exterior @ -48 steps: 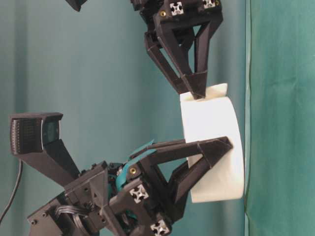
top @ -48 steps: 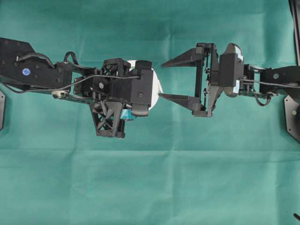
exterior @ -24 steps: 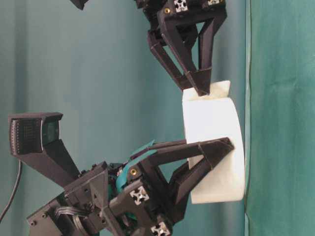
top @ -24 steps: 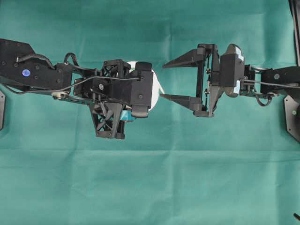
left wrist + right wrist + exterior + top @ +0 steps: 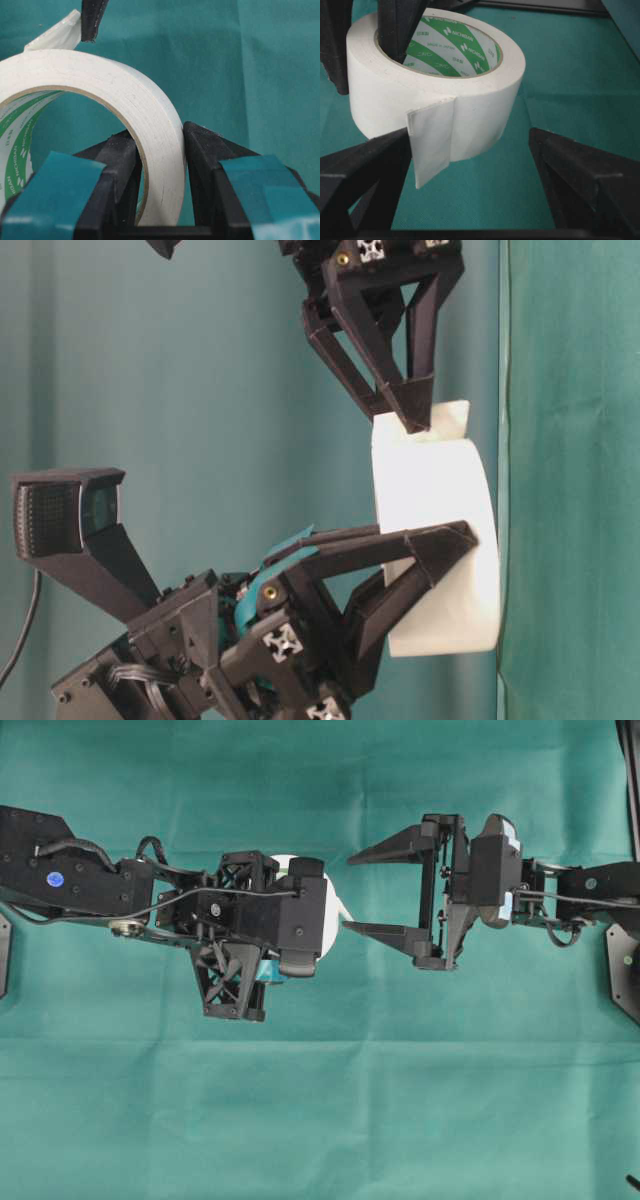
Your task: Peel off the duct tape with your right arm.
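Observation:
The duct tape is a wide white roll with a green-striped core, held well above the green cloth. My left gripper, with teal-covered fingers, is shut on the roll's wall, one finger inside the core and one outside. In the overhead view it covers most of the roll. The loose white strip end sticks out from the roll toward my right gripper. That gripper is open, and the strip lies between its fingers, close against the left one. From table level, a right fingertip sits at the flap.
Green cloth covers the whole table, with a fold line running across it. The left arm's camera housing juts out at table level. Dark fixtures sit at the cloth's right edge.
My right gripper has hardly moved. The left arm and the roll have shifted a little, and the grip on the roll is unchanged.

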